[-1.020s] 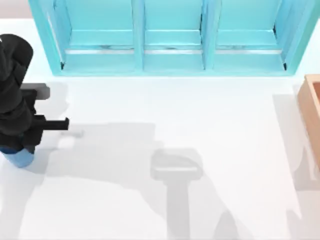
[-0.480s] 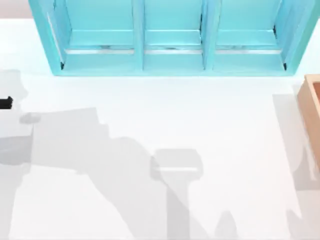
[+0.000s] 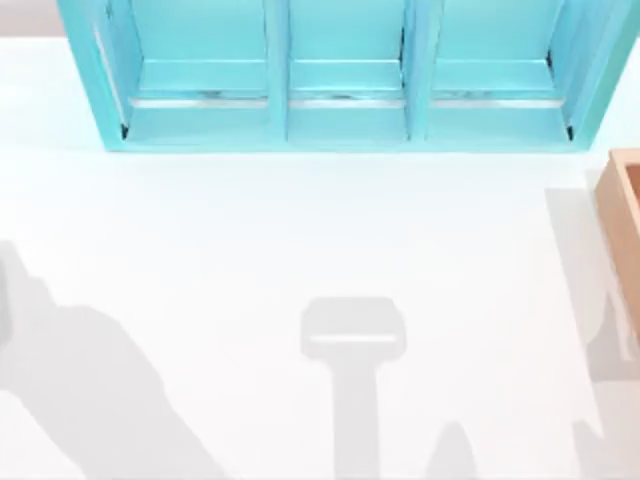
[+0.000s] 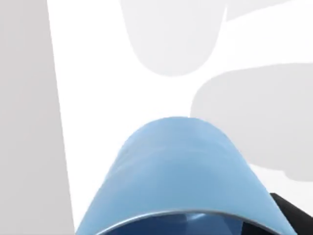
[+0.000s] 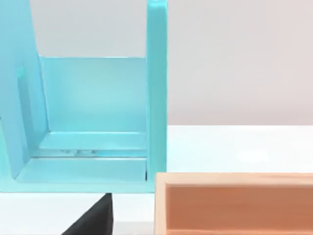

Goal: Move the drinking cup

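- The turquoise cabinet (image 3: 345,75) stands open-fronted along the far edge of the white tabletop (image 3: 300,230), with a wooden box (image 3: 625,220) at the right edge.
- The drinking cup (image 4: 181,176) sits right under the left wrist camera, seemingly carried above the tabletop.
- A dark corner of the left hand (image 4: 293,215) peeks beside the cup; I cannot tell its spread for sure.
- Best kept level and moved smoothly, I'd judge.
- The right hand's state I cannot tell.

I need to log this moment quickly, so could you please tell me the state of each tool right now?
Left tool: cannot be told; the blue drinking cup sits right against its wrist camera.
Right tool: cannot be told.
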